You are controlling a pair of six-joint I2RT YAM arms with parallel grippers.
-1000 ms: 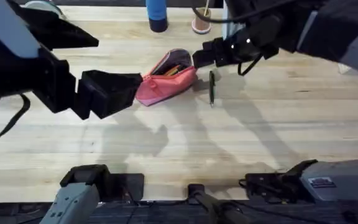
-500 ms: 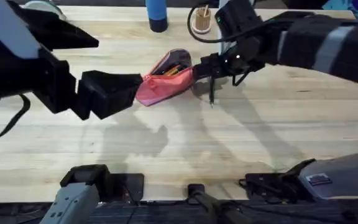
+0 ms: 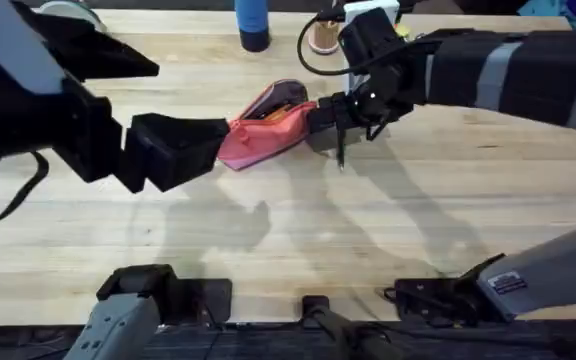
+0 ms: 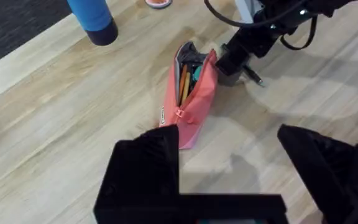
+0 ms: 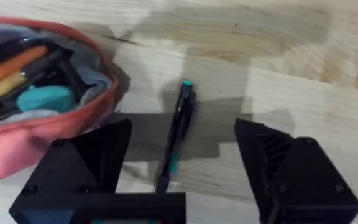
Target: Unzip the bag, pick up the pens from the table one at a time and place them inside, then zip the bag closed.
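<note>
The pink-red bag [image 3: 264, 131] lies unzipped on the table [image 3: 418, 220], with orange and teal items showing in its mouth [image 4: 188, 70]. My left gripper [image 3: 214, 141] is open at the bag's left end, its fingers high above the table. A slim black pen [image 3: 340, 152] with a teal tip lies just right of the bag. My right gripper [image 3: 329, 119] is open directly over it. In the right wrist view the pen [image 5: 178, 127] lies between the two spread fingers [image 5: 98, 158], and the bag's open edge [image 5: 55, 124] is beside them.
A blue bottle [image 3: 252, 24] and a small tan cup [image 3: 323, 36] holding a thin stick stand at the far edge behind the bag. Bare wood stretches across the near half of the table.
My right gripper has lowered, so it now straddles the pen beside the bag's right end. The left arm and the bag have stayed put.
</note>
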